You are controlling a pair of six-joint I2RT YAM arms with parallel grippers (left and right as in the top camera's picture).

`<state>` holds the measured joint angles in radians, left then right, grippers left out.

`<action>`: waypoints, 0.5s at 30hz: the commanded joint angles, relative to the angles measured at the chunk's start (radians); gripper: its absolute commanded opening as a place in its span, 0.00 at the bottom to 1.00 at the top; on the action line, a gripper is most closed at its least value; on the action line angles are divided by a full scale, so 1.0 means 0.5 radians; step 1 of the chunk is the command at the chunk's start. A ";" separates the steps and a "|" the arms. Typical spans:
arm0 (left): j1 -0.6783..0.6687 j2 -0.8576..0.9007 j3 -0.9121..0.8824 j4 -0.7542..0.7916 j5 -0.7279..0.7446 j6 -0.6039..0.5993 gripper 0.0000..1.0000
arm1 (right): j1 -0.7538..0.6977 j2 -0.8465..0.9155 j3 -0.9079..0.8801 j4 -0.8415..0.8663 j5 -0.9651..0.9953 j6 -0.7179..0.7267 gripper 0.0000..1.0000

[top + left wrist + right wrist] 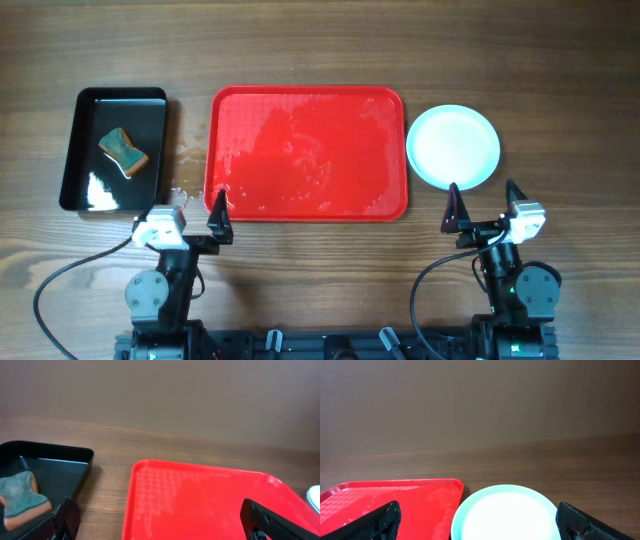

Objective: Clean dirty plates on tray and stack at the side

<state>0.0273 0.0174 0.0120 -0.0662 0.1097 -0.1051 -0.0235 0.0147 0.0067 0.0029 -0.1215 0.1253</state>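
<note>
Overhead view shows the plates point(453, 147) as one round disc, so how many lie in the pile cannot be told from above. The right wrist view cuts the disc off at its lower edge, and the left wrist view catches only a pale sliver of it at the right border. The left hand point(190, 215) has its outer finger partly tucked under its own camera housing in the overhead view. In both wrist views only the dark tips of the fingers reach into the bottom corners.

The top plate has a pale aqua rim and a plain white middle, with a smooth, bright face. It rests on the wooden counter point(320, 40) just to the right of the red tray point(307, 152), level with the tray's middle. Whether rim and tray touch I cannot tell. The red tray lies at the middle of the counter, and its floor glistens with wet patches.

To the left stands a black tray point(150, 120) with a sponge point(123, 151) in it, teal on top and orange-brown beneath. Water drops point(185, 160) speckle the counter between the two trays.

Both hands are spread wide and grip nothing. The left hand sits at the red tray's near left corner, and the right hand point(484, 205) is just short of the plate's near edge.
</note>
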 commanded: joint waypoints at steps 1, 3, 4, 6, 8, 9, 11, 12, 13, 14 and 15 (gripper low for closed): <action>0.011 -0.029 -0.013 -0.020 -0.105 0.045 1.00 | -0.012 -0.020 -0.003 0.005 0.035 -0.040 1.00; 0.011 -0.029 -0.013 -0.024 -0.171 0.047 1.00 | -0.012 -0.020 -0.003 0.005 0.035 -0.040 1.00; 0.011 -0.029 -0.013 -0.023 -0.193 0.047 1.00 | -0.012 -0.020 -0.003 0.005 0.035 -0.040 1.00; 0.011 -0.029 -0.013 -0.024 -0.201 0.047 1.00 | -0.012 -0.020 -0.003 0.005 0.035 -0.040 1.00; 0.011 -0.029 -0.013 -0.024 -0.192 0.048 1.00 | -0.012 -0.020 -0.003 0.005 0.035 -0.040 1.00; 0.011 -0.029 -0.013 -0.024 -0.184 0.054 1.00 | -0.012 -0.020 -0.003 0.005 0.035 -0.040 1.00; 0.011 -0.029 -0.013 -0.025 -0.162 0.114 1.00 | -0.012 -0.020 -0.003 0.005 0.035 -0.040 1.00; 0.011 -0.029 -0.013 -0.026 -0.160 0.143 1.00 | -0.012 -0.020 -0.003 0.005 0.035 -0.039 1.00; 0.011 -0.029 -0.013 -0.026 -0.162 0.166 1.00 | -0.012 -0.020 -0.003 0.005 0.035 -0.040 1.00; 0.011 -0.029 -0.013 -0.026 -0.153 0.202 1.00 | -0.012 -0.020 -0.003 0.005 0.035 -0.040 1.00; 0.011 -0.029 -0.013 -0.026 -0.155 0.207 1.00 | -0.012 -0.020 -0.003 0.005 0.035 -0.040 1.00</action>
<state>0.0273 0.0139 0.0120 -0.0750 0.0345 -0.0620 -0.0235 0.0147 0.0067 0.0029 -0.1215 0.1253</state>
